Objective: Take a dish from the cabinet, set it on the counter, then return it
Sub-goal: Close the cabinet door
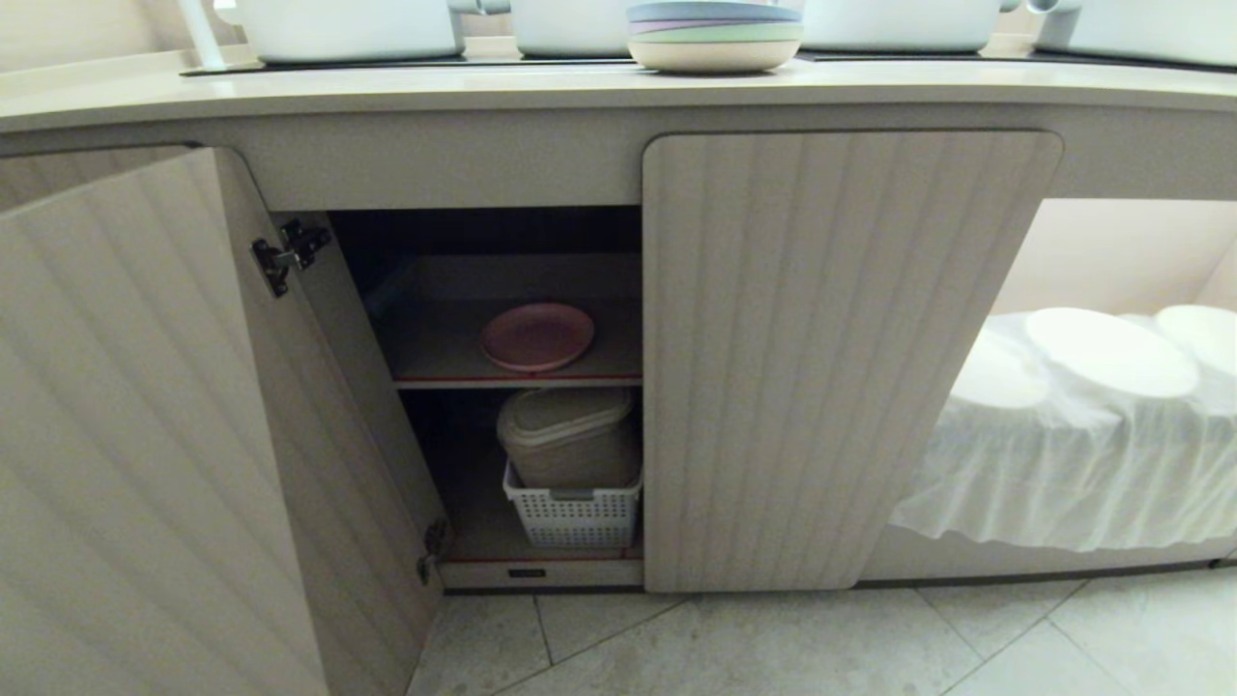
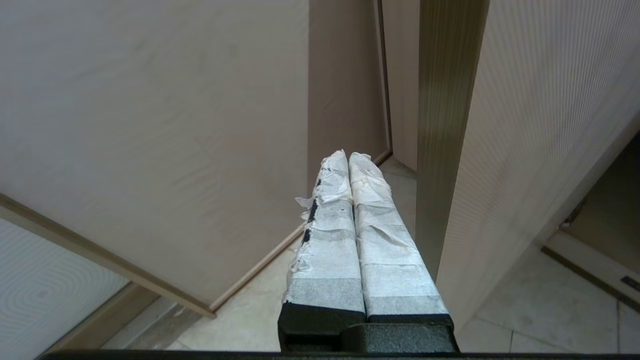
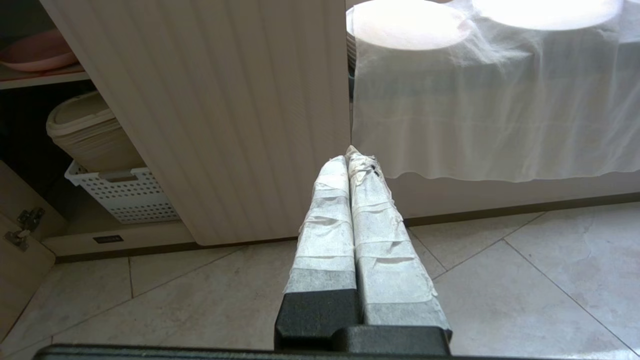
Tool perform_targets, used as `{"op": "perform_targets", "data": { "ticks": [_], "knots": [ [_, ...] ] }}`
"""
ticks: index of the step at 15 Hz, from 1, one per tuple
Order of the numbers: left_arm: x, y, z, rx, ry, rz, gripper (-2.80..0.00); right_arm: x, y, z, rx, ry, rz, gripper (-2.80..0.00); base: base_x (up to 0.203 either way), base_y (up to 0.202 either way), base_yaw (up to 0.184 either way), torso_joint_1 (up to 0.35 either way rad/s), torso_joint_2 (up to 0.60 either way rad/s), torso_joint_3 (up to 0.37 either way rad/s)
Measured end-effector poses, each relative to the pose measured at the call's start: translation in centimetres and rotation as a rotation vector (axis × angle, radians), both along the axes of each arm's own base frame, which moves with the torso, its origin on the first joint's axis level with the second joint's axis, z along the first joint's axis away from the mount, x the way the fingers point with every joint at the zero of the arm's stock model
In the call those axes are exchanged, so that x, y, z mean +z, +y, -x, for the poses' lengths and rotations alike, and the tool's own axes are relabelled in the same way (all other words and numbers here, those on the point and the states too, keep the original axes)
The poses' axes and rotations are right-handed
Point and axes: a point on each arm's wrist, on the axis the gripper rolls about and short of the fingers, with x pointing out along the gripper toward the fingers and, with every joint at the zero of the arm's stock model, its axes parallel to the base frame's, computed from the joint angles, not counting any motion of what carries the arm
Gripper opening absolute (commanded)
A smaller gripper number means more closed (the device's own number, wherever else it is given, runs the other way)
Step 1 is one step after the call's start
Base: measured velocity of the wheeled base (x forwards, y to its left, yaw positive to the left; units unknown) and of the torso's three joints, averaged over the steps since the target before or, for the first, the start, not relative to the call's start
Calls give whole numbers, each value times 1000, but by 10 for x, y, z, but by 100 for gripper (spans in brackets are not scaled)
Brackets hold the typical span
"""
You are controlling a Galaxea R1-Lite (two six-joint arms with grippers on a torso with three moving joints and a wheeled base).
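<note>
the round, shallow, matte pink dish [image 1: 537,336] lies flat on the grey, red-edged inner shelf [image 1: 435,372] of the low, ribbed pale beige cabinet [image 1: 841,358], just left of centre in the head view. the cabinet's left door [image 1: 145,435] stands swung wide open across the left of the frame; the right door is shut. along the top edge runs the long cream-beige bench [image 1: 387,92], carrying a stack of pastel plates [image 1: 715,34] and white pots. below the shelf a beige lidded bin [image 1: 568,435] sits in a white perforated basket [image 1: 576,517].

neither arm shows in the head view. the left pincer [image 2: 348,157] is closed on nothing, its taped tips pressed together, close beside the open door's edge [image 2: 440,150]. the right pincer [image 3: 350,155] is likewise closed and empty, low over the tiled floor [image 3: 500,280] before the shut door.

the dish seems untouched or already returned; which is hard to tell. the risk: a left arm working so near the door could knock it, and a closed pincer reaching in would shove the dish backwards rather than grip its low rim.
</note>
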Motion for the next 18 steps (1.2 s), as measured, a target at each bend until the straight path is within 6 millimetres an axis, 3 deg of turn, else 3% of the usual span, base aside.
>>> {"op": "perform_targets", "data": {
  "ticks": [4, 18],
  "knots": [
    [12, 4, -4, -6, -26, 9, -280, 0, 0, 0, 0, 0, 0, -280, 0, 0, 0, 0, 0, 0],
    [14, -4, -9, -240, -121, 166, -280, 0, 0, 0, 0, 0, 0, -280, 0, 0, 0, 0, 0, 0]
  ]
}}
